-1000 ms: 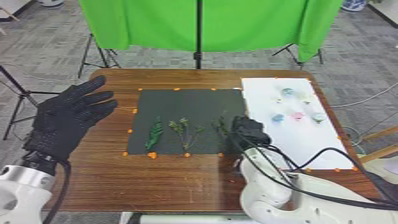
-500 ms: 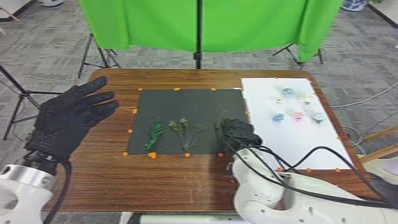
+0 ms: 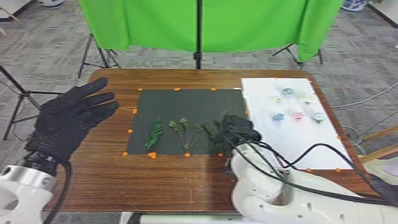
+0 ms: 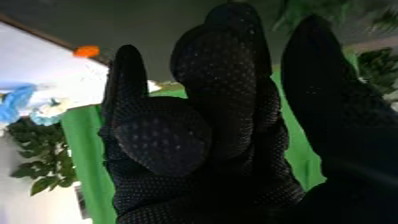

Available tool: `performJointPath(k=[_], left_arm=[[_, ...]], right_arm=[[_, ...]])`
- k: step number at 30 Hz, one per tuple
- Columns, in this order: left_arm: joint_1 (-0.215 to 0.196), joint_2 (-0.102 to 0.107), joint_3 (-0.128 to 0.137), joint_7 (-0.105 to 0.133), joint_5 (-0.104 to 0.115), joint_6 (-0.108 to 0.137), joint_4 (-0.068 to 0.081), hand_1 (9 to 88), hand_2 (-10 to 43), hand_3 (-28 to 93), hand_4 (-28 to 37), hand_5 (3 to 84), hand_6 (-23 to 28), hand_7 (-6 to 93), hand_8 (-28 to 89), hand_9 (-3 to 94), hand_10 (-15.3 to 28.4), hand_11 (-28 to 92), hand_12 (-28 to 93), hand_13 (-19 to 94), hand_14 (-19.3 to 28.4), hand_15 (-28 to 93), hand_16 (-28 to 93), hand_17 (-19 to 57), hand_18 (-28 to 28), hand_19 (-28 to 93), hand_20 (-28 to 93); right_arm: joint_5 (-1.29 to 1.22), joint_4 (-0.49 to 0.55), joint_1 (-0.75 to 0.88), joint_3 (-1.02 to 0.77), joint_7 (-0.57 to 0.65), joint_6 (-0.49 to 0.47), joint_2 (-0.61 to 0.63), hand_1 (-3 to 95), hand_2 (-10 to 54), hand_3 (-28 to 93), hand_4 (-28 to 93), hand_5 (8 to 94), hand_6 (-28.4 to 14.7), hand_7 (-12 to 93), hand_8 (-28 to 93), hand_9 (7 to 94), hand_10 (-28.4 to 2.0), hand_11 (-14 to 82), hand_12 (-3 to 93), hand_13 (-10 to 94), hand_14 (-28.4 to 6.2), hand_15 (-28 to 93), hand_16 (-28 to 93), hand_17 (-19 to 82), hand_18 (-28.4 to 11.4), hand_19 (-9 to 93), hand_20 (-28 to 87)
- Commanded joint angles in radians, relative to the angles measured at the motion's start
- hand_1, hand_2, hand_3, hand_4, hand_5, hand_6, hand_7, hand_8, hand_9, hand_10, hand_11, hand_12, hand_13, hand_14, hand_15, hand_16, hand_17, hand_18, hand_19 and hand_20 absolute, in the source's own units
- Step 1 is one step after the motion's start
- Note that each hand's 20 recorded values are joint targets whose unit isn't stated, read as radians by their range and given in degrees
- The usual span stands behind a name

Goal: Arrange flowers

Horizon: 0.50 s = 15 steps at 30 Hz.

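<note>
Right robot hand edges left, the sprig shifting too: lining it up, perhaps; can't tell whether it's gripped.

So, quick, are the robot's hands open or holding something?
Left hand: open, nothing in it.
Right hand: at a green sprig over the black sheet; whether it's open or gripping, I can't tell.
</note>
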<state>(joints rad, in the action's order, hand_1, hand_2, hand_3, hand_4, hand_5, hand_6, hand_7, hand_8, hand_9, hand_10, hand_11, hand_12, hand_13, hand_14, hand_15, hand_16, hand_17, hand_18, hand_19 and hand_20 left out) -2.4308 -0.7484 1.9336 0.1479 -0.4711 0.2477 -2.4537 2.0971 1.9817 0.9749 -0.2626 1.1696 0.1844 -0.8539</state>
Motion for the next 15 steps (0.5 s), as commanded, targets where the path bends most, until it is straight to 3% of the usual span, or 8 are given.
performJointPath(k=[1, 6, 9, 13, 15], left_arm=[[-0.028, -0.015, 0.003, 0.004, -0.002, 0.017, -0.005, 22.8, 8.9, 77, -26.9, 36.2, 10.6, 14.6, -10, 30.1, 20.8, 30, 10, 22, 27.6, 52, -11, -11.1, 24.3, 54, 8], [-0.031, -0.015, -0.003, 0.009, -0.001, 0.015, -0.005, 22.8, 8.9, 77, -26.8, 36.3, 10.6, 14.6, -10, 30.1, 20.8, 30, 10, 22, 27.6, 52, -11, -11.1, 24.3, 54, 8], [-0.030, -0.017, -0.004, 0.005, -0.001, 0.018, -0.006, 22.8, 8.9, 77, -26.8, 36.3, 10.6, 14.6, -10, 30.1, 20.8, 30, 10, 22, 27.6, 52, -11, -11.0, 24.3, 54, 8], [-0.048, -0.015, 0.000, 0.022, 0.002, 0.026, -0.009, 22.8, 8.9, 77, -26.9, 36.3, 10.6, 14.6, -10, 30.1, 20.8, 30, 10, 22, 27.6, 52, -11, -11.0, 24.3, 54, 8], [-0.046, -0.014, -0.001, 0.026, 0.000, 0.026, -0.008, 22.8, 8.9, 77, -26.8, 36.3, 10.6, 14.6, -10, 30.0, 20.8, 30, 10, 22, 27.6, 52, -11, -11.1, 24.3, 54, 8]], right_arm=[[0.046, 0.025, 0.025, -0.079, 0.012, 0.064, 0.062, 40.9, -9.5, 72, -27, 93.7, 0.0, 23, 1, 93.7, -12.5, 43.9, 13.4, 88, -8.5, 70, 18, 32, -23.2, 93, -3], [0.012, 0.026, 0.047, -0.126, 0.012, 0.046, 0.085, 36.5, -6.8, 73, -24, 93.3, 0.3, 19, -11, 93.7, -12.0, 41.6, 14.0, 87, -8.5, 70, 18, 32, -23.6, 93, -4], [0.000, 0.031, 0.092, -0.175, 0.010, 0.025, 0.104, 33.5, -3.0, 73, -23, 90.0, -1.0, 17, -12, 93.7, -11.6, 38.5, 14.5, 87, -9.3, 69, 17, 31, -24.3, 93, -4], [0.003, 0.026, 0.118, -0.201, 0.016, 0.044, 0.137, 32.3, -1.1, 73, -23, 87.7, -1.8, 16, -11, 93.7, -11.6, 35.7, 15.3, 86, -9.5, 68, 17, 31, -24.6, 93, -5], [0.010, 0.017, 0.127, -0.213, 0.022, 0.048, 0.151, 31.8, -0.9, 73, -22, 81.1, -2.6, 14, -11, 93.5, -11.9, 32.5, 16.7, 86, -9.4, 68, 17, 31, -24.7, 93, -5]])
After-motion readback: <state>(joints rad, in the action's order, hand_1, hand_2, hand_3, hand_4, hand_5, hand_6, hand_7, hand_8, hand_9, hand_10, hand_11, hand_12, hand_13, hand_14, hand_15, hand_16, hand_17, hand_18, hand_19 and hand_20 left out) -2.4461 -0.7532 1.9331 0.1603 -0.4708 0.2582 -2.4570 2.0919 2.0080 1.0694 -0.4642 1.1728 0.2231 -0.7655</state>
